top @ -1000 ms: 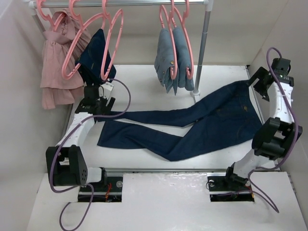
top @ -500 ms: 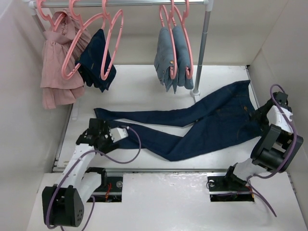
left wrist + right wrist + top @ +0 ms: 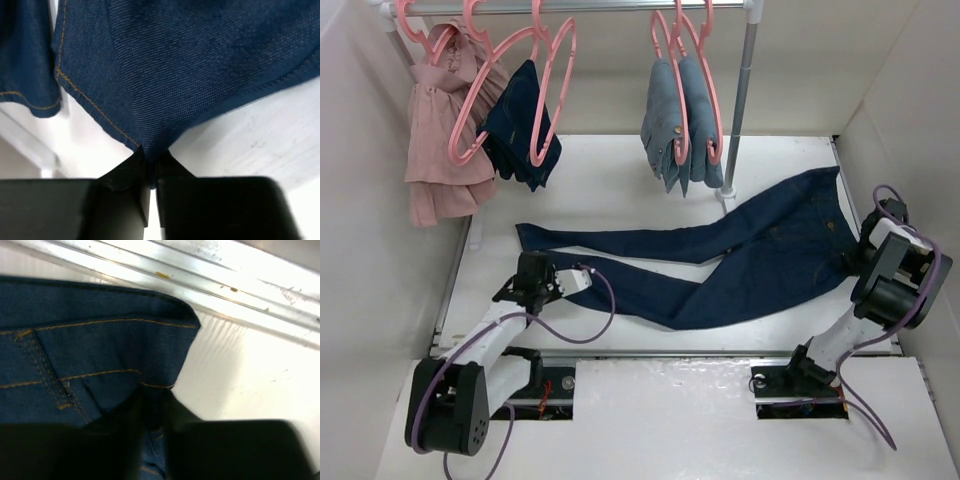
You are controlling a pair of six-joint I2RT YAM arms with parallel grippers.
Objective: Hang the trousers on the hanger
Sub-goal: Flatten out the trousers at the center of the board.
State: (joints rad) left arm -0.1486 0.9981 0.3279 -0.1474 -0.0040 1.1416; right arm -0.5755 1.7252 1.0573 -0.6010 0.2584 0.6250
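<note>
The trousers [image 3: 720, 262] lie spread flat on the white table, legs to the left, waist to the right. My left gripper [image 3: 533, 280] sits low at the hem of the nearer leg. In the left wrist view the left gripper [image 3: 151, 161] is shut on a pinch of the denim hem [image 3: 165, 90]. My right gripper [image 3: 863, 252] is at the waist end. The right wrist view shows the right gripper [image 3: 156, 407] shut on the stitched waistband [image 3: 115, 350]. A pink hanger [image 3: 558, 80] hangs on the rail at the back left.
On the rail hang a pink garment [image 3: 440, 140], another dark navy garment [image 3: 520, 125] and paler jeans [image 3: 678, 125], each on pink hangers. The rail's post [image 3: 740, 110] stands just behind the trousers. Side walls close in left and right.
The left arm swung back from the far leg end to the nearer hem and shut on it. The right gripper dropped onto the waistband and shut.
</note>
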